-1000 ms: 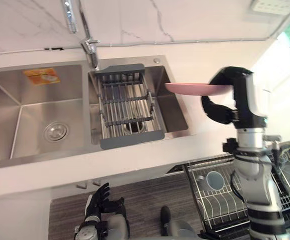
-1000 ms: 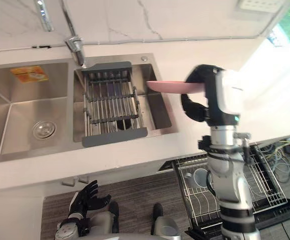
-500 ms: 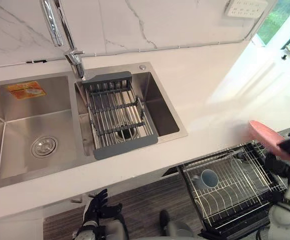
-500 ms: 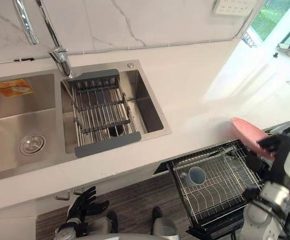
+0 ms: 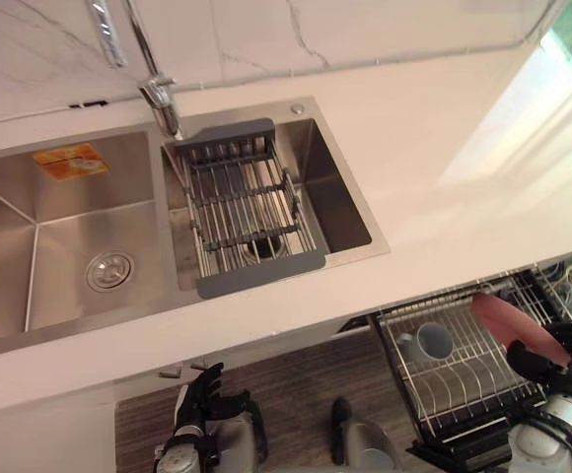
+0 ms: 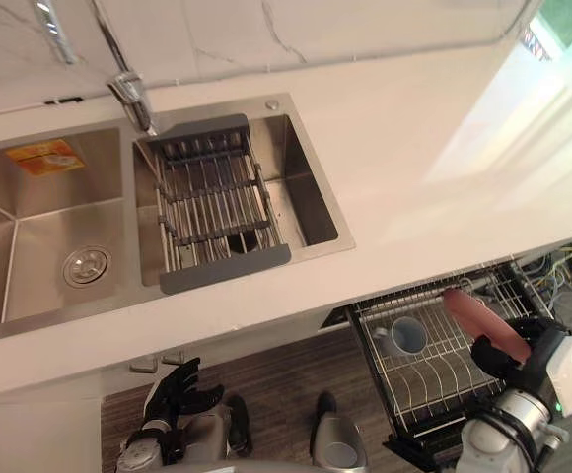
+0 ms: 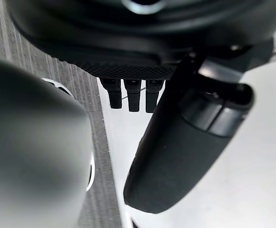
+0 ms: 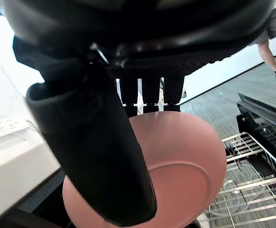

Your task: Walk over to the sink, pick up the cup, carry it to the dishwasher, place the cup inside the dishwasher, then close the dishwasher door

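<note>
Below white table (image 5: 444,197), grips pink plate (image 6: 483,323) tilted in right robot hand (image 6: 505,359) over dishwasher rack (image 6: 429,379) beside cup (image 6: 404,335), probably for slotting, with left robot hand (image 5: 202,394) slack-fingered, empty.

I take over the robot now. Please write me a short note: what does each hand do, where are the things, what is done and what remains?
Right hand: fingers shut on a pink plate, held tilted above the pulled-out dishwasher rack. Note that it holds a plate, not a cup.
Left hand: open, holding nothing, low above the floor.
Cup: sits in the rack.
Done: the cup is in the dishwasher.
Left: set the plate into the rack, release it, push the rack in, close the door.
</note>
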You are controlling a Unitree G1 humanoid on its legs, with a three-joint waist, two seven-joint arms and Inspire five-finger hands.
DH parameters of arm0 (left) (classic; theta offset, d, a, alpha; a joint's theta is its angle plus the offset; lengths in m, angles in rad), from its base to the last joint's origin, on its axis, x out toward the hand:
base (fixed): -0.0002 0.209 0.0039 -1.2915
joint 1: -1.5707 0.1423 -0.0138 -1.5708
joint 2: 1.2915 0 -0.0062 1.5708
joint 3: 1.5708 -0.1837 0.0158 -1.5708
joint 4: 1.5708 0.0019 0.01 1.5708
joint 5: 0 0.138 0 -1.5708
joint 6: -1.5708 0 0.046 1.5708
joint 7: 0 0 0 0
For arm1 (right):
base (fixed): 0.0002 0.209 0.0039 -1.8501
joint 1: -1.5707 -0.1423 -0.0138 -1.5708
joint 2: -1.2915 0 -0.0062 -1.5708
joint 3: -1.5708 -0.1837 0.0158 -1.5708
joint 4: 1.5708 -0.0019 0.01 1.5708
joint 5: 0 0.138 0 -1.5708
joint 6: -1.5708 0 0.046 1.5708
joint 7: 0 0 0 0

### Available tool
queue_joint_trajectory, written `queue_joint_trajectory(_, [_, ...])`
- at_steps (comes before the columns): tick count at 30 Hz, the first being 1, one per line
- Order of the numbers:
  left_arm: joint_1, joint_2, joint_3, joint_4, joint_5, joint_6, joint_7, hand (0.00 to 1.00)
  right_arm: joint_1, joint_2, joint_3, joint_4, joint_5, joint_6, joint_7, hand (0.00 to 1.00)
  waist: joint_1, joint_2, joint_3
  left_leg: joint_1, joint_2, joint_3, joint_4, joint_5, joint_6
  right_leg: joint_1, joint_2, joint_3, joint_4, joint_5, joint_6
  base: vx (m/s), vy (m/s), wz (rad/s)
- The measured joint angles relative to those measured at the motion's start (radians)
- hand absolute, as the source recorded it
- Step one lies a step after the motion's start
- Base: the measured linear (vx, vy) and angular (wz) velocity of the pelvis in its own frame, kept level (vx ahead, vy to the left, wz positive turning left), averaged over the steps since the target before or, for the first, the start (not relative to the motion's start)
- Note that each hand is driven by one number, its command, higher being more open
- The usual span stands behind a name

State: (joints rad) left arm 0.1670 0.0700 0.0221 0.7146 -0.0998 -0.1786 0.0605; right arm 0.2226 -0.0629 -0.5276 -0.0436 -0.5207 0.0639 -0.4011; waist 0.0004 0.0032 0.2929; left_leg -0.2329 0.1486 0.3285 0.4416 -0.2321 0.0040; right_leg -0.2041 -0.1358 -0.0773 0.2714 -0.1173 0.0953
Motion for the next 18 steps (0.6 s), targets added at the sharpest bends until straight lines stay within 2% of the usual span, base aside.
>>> queue_joint_trajectory(1, [-0.004,0.001,-0.005,-0.001,0.0,0.0,0.001,0.9,-0.018,-0.006,0.003,0.012,0.012,0.003,0.0,0.9,0.004,0.002,0.005,-0.007,0.004,0.011,0.006,-0.001,0.001,-0.015,0.002,0.01,0.005,0.005,0.008,0.03,0.02,-0.48])
queue_joint_trajectory(5, [-0.041,0.003,-0.018,-0.002,-0.004,-0.002,0.002,0.9,-0.154,-0.067,0.01,0.13,0.061,0.014,-0.001,0.9,0.009,0.017,0.063,-0.035,0.009,0.054,0.019,-0.003,0.001,-0.065,0.006,0.056,0.012,0.019,0.023,0.05,0.025,-0.33])
queue_joint_trajectory(9, [-0.072,0.014,-0.032,-0.002,-0.02,-0.002,0.003,0.9,-0.244,-0.1,0.01,0.209,0.111,0.029,-0.001,0.9,0.01,0.02,0.109,-0.044,0.004,0.059,0.014,-0.003,0.001,-0.08,0.002,0.06,0.012,0.023,0.026,0.04,0.009,-0.06])
queue_joint_trajectory(18, [-0.117,0.016,-0.047,0.0,-0.019,-0.001,0.004,0.9,-0.302,-0.117,0.009,0.223,0.193,0.03,0.0,0.9,0.012,0.019,0.15,-0.062,-0.029,0.045,-0.007,0.006,0.016,-0.095,-0.023,0.05,0.01,0.032,0.038,-0.01,0.013,0.06])
